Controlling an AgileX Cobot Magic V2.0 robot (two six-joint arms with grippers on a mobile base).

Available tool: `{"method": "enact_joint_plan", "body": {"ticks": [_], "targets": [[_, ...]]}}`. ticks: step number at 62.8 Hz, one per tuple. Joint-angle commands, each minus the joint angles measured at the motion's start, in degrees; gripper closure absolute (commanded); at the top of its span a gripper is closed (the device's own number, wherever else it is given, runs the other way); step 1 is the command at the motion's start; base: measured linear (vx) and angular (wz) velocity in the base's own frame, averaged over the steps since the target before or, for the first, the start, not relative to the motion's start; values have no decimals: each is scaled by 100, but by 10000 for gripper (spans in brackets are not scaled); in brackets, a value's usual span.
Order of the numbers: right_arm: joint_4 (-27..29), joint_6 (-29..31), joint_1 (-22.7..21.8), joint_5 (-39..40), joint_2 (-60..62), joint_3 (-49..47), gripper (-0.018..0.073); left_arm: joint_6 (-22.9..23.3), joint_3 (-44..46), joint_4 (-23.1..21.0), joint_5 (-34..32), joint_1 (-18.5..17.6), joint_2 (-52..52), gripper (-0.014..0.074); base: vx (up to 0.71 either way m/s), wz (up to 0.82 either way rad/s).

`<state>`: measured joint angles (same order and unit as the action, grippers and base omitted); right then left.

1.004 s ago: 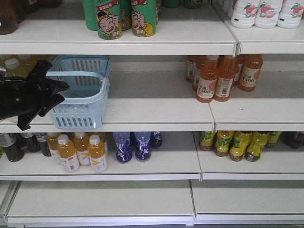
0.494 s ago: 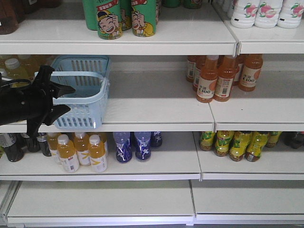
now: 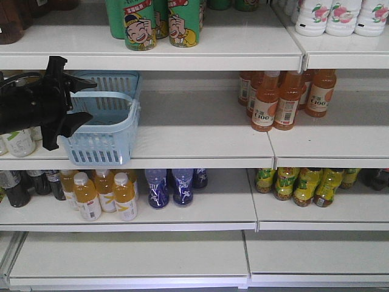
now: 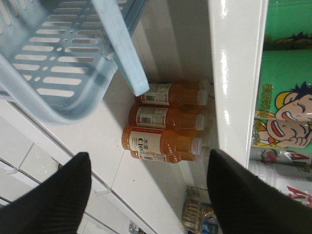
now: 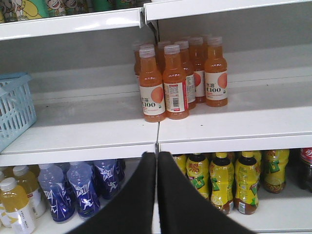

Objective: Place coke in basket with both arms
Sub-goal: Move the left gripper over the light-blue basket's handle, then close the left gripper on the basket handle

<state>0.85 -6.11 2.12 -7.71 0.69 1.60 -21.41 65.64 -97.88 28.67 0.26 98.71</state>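
The light blue basket (image 3: 103,125) stands at the left of the middle shelf, and its slotted wall (image 4: 58,63) and hoop handle (image 4: 122,48) fill the upper left of the left wrist view. My left gripper (image 3: 91,100) hangs open at the basket's left end, level with the handle; nothing is between its fingertips (image 4: 148,156). My right gripper (image 5: 157,157) is shut and empty, in front of the middle shelf's edge. At the lower shelf's far right a dark bottle with a red label (image 5: 306,168), seemingly the coke, is cut off by the frame.
Orange C100 bottles (image 3: 279,100) stand at the right of the middle shelf (image 3: 200,143). Green cans (image 3: 158,24) sit on the top shelf, just above my left gripper. Below are yellow tea bottles (image 3: 304,185), blue bottles (image 3: 173,185) and yellow juice bottles (image 3: 103,194).
My left gripper has risen from the basket's lower left to handle height, still open. The basket has barely shifted.
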Motion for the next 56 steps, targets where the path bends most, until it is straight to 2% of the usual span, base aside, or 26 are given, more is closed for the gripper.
{"method": "enact_joint_plan", "body": {"ticks": [1, 18, 40, 56], "targets": [[-22, 51, 7, 430, 88, 87, 564, 46, 305, -353, 138, 9, -39, 85, 0, 0], [-22, 51, 7, 430, 88, 87, 564, 81, 358, -353, -168, 9, 249, 85, 0, 0], [-22, 51, 7, 430, 88, 87, 564, 68, 641, -353, 12, 9, 391, 85, 0, 0], [-22, 51, 7, 430, 88, 87, 564, 87, 830, -353, -288, 9, 404, 85, 0, 0]]}}
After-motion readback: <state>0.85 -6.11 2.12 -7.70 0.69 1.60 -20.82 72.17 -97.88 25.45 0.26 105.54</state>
